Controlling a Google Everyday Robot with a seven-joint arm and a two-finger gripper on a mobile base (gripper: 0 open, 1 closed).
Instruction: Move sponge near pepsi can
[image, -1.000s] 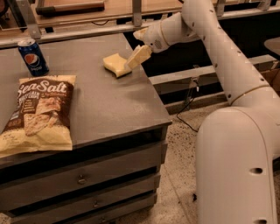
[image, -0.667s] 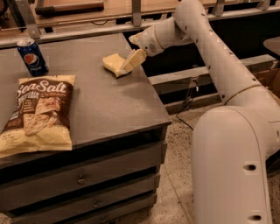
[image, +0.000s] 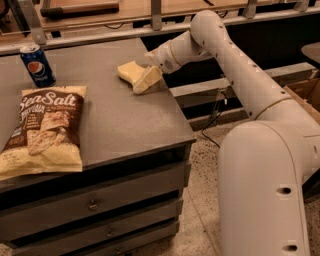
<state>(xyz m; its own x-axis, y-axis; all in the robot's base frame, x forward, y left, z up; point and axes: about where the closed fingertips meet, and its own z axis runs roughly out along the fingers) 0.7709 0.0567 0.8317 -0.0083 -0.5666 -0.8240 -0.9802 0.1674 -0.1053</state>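
Note:
The pale-yellow sponge (image: 127, 70) lies on the grey table top (image: 115, 120) near its back right part. My gripper (image: 146, 80) reaches in from the right and sits low at the sponge's right edge, overlapping it in this view. The blue pepsi can (image: 38, 65) stands upright at the table's back left, well apart from the sponge.
A large Sea Salt chip bag (image: 46, 129) lies flat on the front left of the table. The table has drawers (image: 95, 205) below. A wooden shelf with metal rails (image: 155, 15) runs behind the table. My white arm (image: 240, 75) arches over the table's right edge.
My gripper has moved left and down, closer onto the sponge's right edge. The sponge, can and chip bag have not moved.

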